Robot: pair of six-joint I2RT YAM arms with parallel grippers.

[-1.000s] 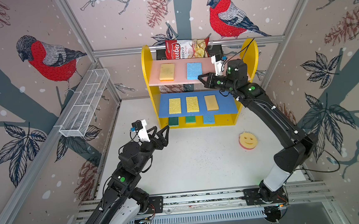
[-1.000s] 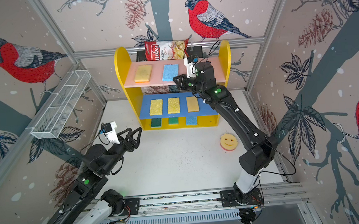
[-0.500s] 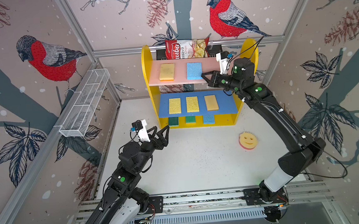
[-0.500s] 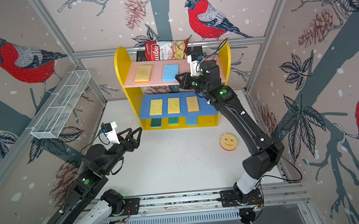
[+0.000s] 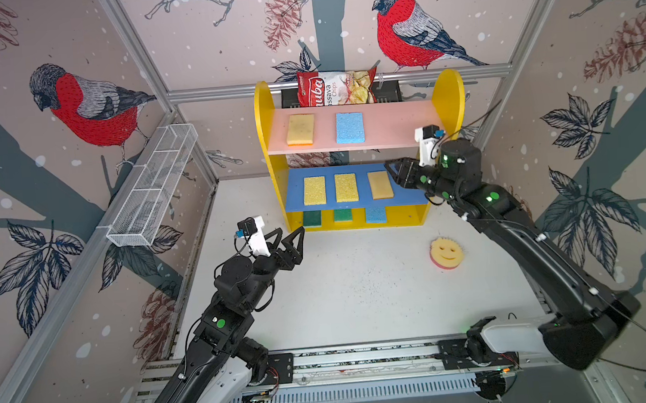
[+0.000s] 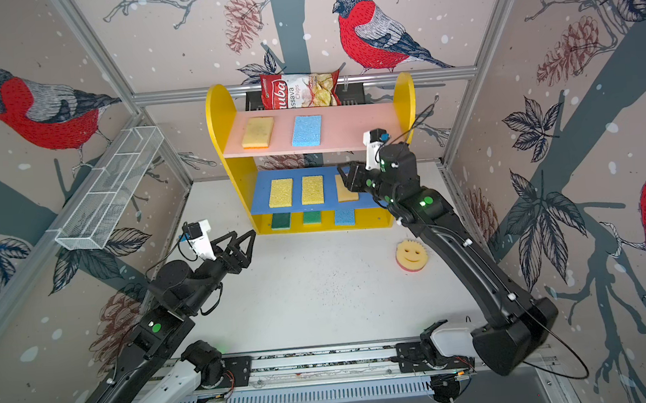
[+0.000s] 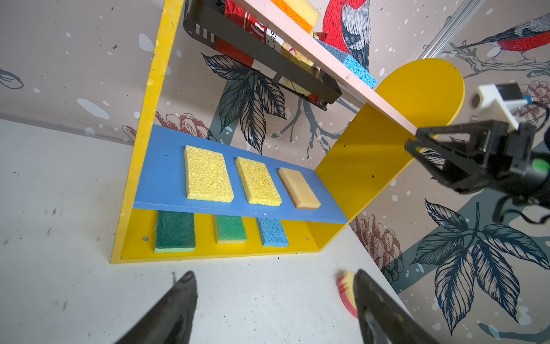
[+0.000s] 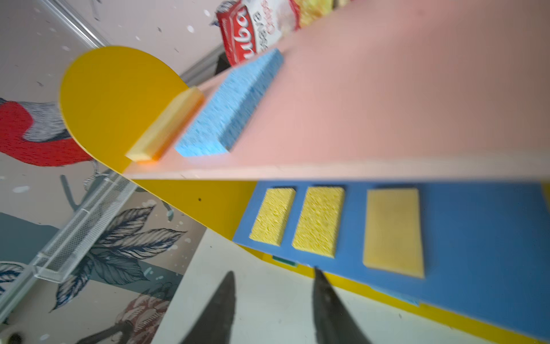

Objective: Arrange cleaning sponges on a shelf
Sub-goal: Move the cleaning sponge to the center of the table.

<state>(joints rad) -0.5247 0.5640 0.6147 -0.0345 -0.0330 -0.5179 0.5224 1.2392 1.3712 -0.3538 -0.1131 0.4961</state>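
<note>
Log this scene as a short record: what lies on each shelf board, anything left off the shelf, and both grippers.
shelf: three tiers, at the back of the table
pink top board: tan-yellow sponge, light blue sponge
blue middle board: two bright yellow sponges, one tan sponge
yellow base: two green sponges, one blue sponge
off shelf: smiley sponge, on the table
left gripper: open, empty
right gripper: open, empty, in front of the shelf
</note>
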